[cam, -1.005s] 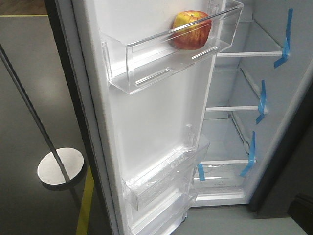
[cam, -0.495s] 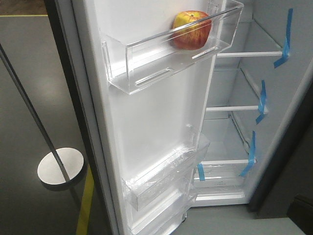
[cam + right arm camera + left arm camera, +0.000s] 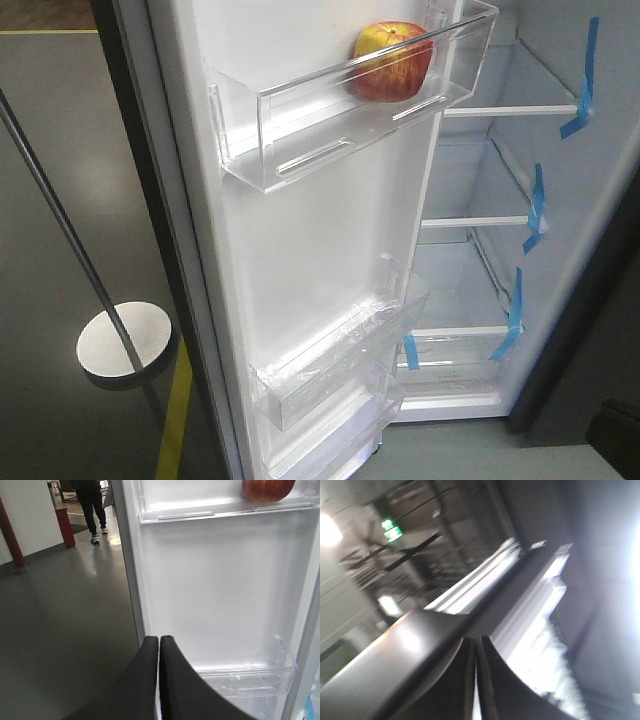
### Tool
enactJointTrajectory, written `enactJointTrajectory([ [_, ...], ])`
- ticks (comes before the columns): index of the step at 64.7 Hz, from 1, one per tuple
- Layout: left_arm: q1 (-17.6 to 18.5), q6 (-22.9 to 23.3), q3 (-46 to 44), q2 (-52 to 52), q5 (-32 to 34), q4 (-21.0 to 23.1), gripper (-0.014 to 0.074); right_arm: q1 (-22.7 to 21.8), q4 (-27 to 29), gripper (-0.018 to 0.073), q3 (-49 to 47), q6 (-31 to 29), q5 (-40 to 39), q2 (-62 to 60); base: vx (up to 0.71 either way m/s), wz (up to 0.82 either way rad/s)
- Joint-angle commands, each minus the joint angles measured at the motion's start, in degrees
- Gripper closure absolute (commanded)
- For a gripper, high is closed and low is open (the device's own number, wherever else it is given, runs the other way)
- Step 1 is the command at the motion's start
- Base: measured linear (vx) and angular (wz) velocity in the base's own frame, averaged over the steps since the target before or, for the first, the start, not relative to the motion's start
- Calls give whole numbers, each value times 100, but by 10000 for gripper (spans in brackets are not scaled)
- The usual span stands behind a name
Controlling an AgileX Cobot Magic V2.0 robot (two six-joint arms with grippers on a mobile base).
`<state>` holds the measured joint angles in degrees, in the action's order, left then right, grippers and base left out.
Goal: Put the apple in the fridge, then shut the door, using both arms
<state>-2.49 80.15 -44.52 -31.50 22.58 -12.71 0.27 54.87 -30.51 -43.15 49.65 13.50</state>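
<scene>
Your fridge (image 3: 480, 270) is standing open, with its door (image 3: 310, 230) hanging wide and showing you its white inner face. The apple (image 3: 392, 62) is sitting in the upper clear door bin (image 3: 300, 130), toward the hinge end. Your left gripper (image 3: 476, 680) and right gripper (image 3: 159, 680) are both holding their fingers pressed together, gripping nothing.

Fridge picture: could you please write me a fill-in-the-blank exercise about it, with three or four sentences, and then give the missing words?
1. The ___ lies in the top clear bin of the door.
2. The door stands ___, so the white shelves of the fridge show.
3. Strips of ___ tape are stuck inside the fridge.
4. The right tool is shut and holds ___.

Missing words: apple; open; blue; nothing.
</scene>
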Motion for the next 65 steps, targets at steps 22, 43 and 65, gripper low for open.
enactJointTrajectory([
  [22, 18, 651, -1011, -2853, 1295, -216, 598, -27, 280, 565, -127, -22, -231, 73, 0, 0],
  [43, 18, 2398, -2180, -4479, 1888, -2238, 507, -27, 280, 561, -127, -22, -206, 73, 0, 0],
  [65, 18, 3574, -3267, -5551, 2359, -3353, 263, -27, 273, 555, -127, -22, -211, 73, 0, 0],
])
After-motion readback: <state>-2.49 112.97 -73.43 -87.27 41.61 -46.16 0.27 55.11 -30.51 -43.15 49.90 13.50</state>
